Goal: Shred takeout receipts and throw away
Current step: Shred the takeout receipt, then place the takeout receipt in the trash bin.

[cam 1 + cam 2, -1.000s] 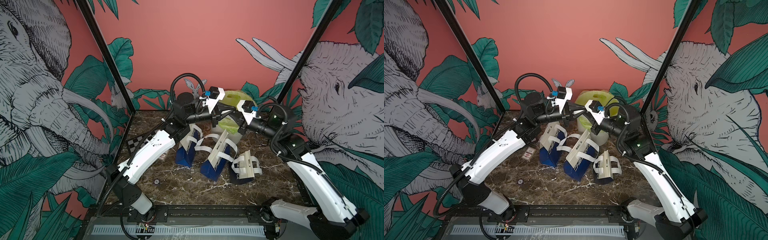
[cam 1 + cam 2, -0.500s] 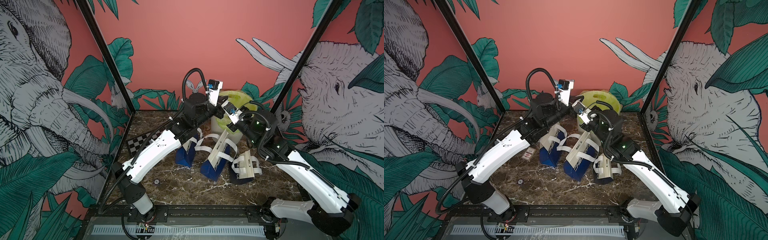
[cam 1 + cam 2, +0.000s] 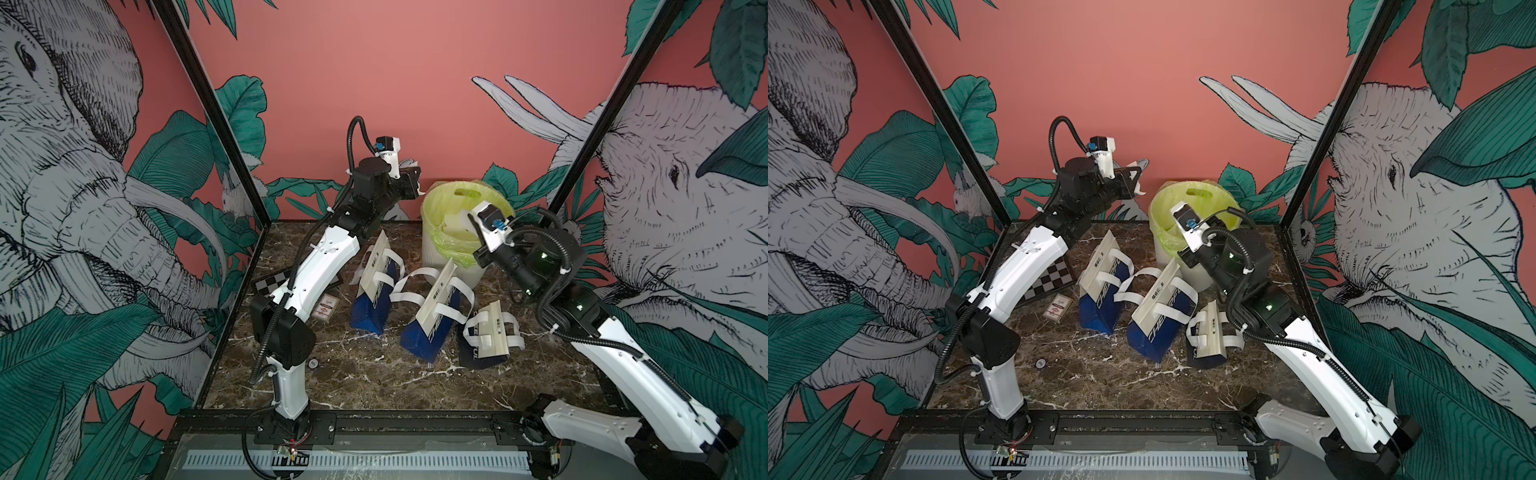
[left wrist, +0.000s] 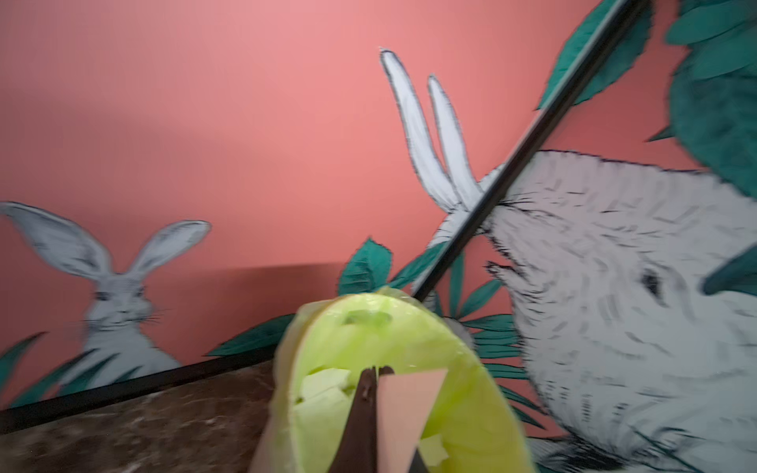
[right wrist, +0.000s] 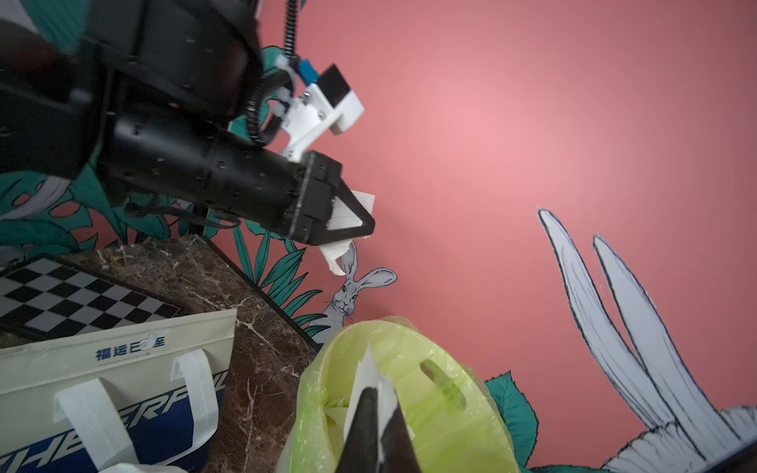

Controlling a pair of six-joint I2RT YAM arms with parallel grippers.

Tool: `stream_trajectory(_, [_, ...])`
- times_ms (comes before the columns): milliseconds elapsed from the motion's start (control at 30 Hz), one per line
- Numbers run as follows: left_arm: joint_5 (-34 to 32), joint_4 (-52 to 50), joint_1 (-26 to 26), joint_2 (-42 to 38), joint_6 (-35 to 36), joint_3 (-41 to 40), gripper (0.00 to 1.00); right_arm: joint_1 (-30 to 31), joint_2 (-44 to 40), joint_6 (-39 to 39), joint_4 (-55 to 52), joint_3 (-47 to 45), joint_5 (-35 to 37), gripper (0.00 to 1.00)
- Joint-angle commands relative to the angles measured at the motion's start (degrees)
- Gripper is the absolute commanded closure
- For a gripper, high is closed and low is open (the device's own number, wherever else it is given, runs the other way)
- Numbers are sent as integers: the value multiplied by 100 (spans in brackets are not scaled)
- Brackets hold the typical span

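Observation:
My left gripper [image 3: 415, 183] hangs raised beside the bin [image 3: 449, 199] and is shut on a torn piece of takeout receipt [image 5: 348, 215]. In the left wrist view that piece [image 4: 405, 413] sticks out beside the shut fingers [image 4: 360, 409]. My right gripper [image 5: 375, 389] is over the bin's mouth, shut on another white receipt piece [image 5: 364, 368]. Several torn white pieces [image 4: 323, 385] lie inside the bin's yellow-green liner. In a top view the left gripper [image 3: 1136, 183] is left of the bin [image 3: 1200, 193].
Three blue-and-cream bags with white straps [image 3: 374, 291] [image 3: 432, 316] [image 3: 486, 340] lie in front of the bin. A red-and-white card [image 3: 327, 307] and a checkerboard [image 3: 270, 282] are at the left, under the left arm. A small round disc [image 3: 313, 364] lies nearer the front.
The two grippers were close together over the bin. They have drawn apart: the left sank a little and went left, the right stayed over the bin.

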Motion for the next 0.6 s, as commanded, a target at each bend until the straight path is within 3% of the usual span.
stream_trajectory(0, [1071,1348,-120,-150,-1311,-307,100,-992,160,2208,674,114,-1462,100])
stream_trajectory(100, [1214,1929,-247,77,-1962,-379,96,-1658,436,3799,1526,93,-2187,100])
stream_trajectory(267, [974,1457,-523,664,-1978,209,95,-2220,872,5630,3045,8,-2624,100])
stream_trajectory(567, [1197,1955,-524,1380,-2525,620,74,-2298,1198,6328,3474,-285,-2796,100])
